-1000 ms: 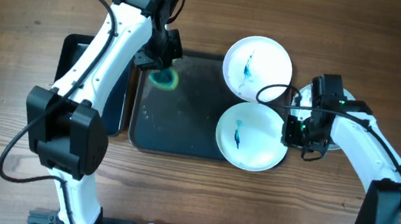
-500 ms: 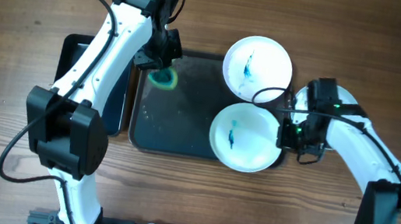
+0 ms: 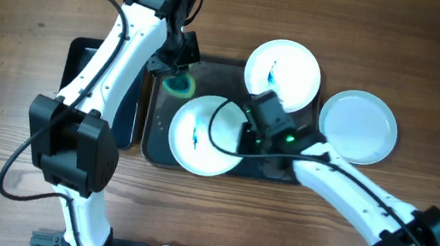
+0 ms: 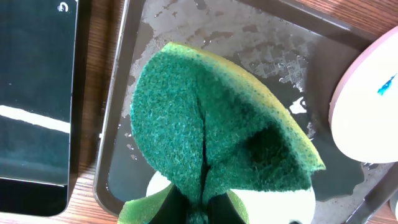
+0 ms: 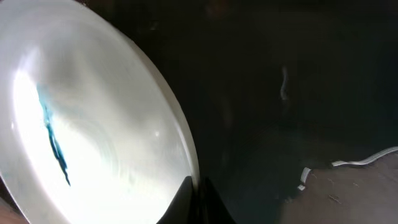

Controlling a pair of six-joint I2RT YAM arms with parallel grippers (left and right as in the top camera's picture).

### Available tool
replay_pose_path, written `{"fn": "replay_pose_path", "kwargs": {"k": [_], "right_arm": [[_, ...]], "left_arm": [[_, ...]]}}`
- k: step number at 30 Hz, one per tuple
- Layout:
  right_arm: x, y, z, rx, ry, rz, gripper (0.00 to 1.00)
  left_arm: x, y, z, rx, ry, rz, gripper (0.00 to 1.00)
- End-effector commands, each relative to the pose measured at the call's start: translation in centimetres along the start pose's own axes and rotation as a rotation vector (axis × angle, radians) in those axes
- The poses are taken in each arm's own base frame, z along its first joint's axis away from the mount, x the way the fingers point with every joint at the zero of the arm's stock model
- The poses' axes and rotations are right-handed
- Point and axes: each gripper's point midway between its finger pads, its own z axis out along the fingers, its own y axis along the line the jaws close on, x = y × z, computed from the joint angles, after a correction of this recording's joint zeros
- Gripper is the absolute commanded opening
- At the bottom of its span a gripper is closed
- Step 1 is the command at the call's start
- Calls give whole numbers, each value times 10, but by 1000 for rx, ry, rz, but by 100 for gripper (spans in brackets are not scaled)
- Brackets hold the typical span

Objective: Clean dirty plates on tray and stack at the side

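Nearest me, in the lower middle of the overhead view, the right pincer (image 3: 244,132) has its fingers closed on the right-hand rim of the near plate (image 3: 201,138). The right wrist view shows that rim running down between the dark fingertips at the bottom edge. This plate lies over the centre-left of the tray (image 3: 229,86) and has a thin blue-green streak left of its middle. I cannot tell whether it rests on the wet surface or is held just above it.

To the right, off the tray and on the bare bench (image 3: 29,10), lies the clean plate (image 3: 357,127), just beside the tray's right rim.

Further back, the far plate (image 3: 283,73) sits on the tray's upper right corner, overhanging the top rim. It has a blue-green smear near its centre.

At the tray's upper left corner, the left pincer (image 3: 176,78) is clamped on the sponge (image 3: 178,86), held well above the tray. In the left wrist view the sponge (image 4: 211,130) is folded, with its green side towards the camera and a yellow edge showing. It is pinched at the bottom of the frame, with the near plate's white rim showing beneath it.

At the left of the frame, alongside the tray, sits the small tray (image 3: 82,60), partly hidden by the left arm.
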Motion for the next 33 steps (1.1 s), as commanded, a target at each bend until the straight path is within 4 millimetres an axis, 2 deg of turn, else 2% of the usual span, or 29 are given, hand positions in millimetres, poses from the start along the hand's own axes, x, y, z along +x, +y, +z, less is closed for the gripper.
{"fn": "replay_pose_path", "kwargs": {"k": [1,4,6,8,12,15,18,21,23,26,27,30,33], "right_arm": [[-30,8,2,52,-103,60,4],[-28,12,12,62,-55,8,4],[-25,16,19,62,-12,-26,10],[-25,18,23,69,10,-51,20],[-30,21,21,27,36,-75,27],[-33,14,20,-12,80,-59,34],[-29,14,24,-50,126,-45,32],[-13,11,44,-51,205,-33,30],[-3,11,55,-65,254,-26,23],[1,12,63,-74,274,8,11],[0,12,63,-70,269,21,5],[-4,14,64,-77,252,27,4],[-5,15,64,-80,250,24,4]], "left_arm": [[-5,-1,-12,4,-43,18,4],[-5,-1,-12,3,-43,18,4],[-6,0,-12,3,-43,16,4],[-6,0,-11,4,-43,16,4],[-6,0,-11,4,-42,16,4],[-5,-1,-11,7,-40,16,4],[-5,-1,-11,7,-40,16,4],[-5,-1,-11,10,-37,17,4],[-2,-2,-11,9,-28,20,4],[3,0,-9,-3,-11,23,4],[5,2,-6,-9,-1,22,4],[14,7,5,-25,37,50,4],[27,11,25,-27,91,73,4]]}}
